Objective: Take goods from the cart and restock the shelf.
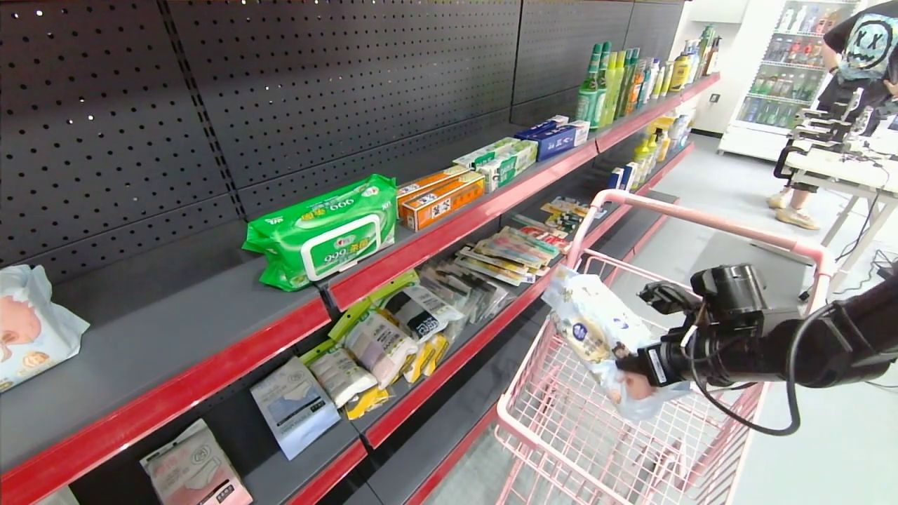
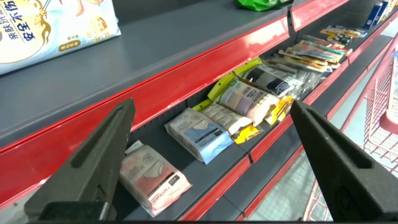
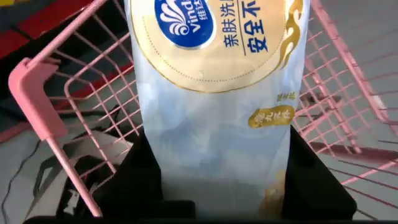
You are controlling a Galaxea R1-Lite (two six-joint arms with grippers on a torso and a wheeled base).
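- Head view shows my right gripper point(image 1: 628, 372) clamped on the lower end of a white wipes pack point(image 1: 593, 326), held above the basket of the pink cart point(image 1: 701, 219), near its shelf-side rim; in the right wrist view the fingers point(image 3: 140, 174) press both sides of it
- I judge the step as the carry: pack picked, not yet placed
- Left gripper point(image 2: 211, 106) is spread wide and holds nothing, near the shelf's red front edge
- Next I'd swing the pack over that lip onto the bare stretch of the top shelf point(image 1: 175, 330), between the green wipes point(image 1: 319, 235) and the other white pack point(image 1: 31, 326) at the left end; it looks soft, so I'd lay it flat before letting go
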